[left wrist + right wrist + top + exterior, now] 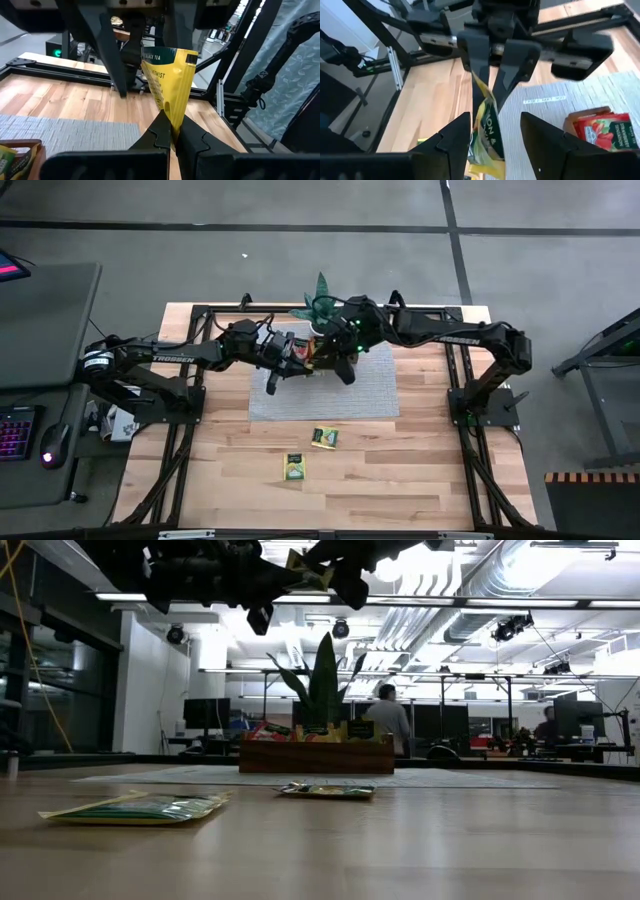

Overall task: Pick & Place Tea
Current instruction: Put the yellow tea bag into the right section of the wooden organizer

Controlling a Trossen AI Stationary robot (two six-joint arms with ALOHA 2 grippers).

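A yellow tea-bag packet [170, 85] is clamped by one end in the closed left tool [172, 137], its long axis running away from the fingertips. Both wrist views show the right tool [492, 137] spread wide on either side of the packet's far end, not gripping it. From above, both tools meet over the grey mat [370, 385], the packet hardly discernible. Two packets [308, 452] lie on the surface nearer the front edge.

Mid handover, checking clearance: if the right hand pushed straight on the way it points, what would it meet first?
Probably the yellow tea packet, already between its open fingers; just beyond sits the left hand, shut on that packet.
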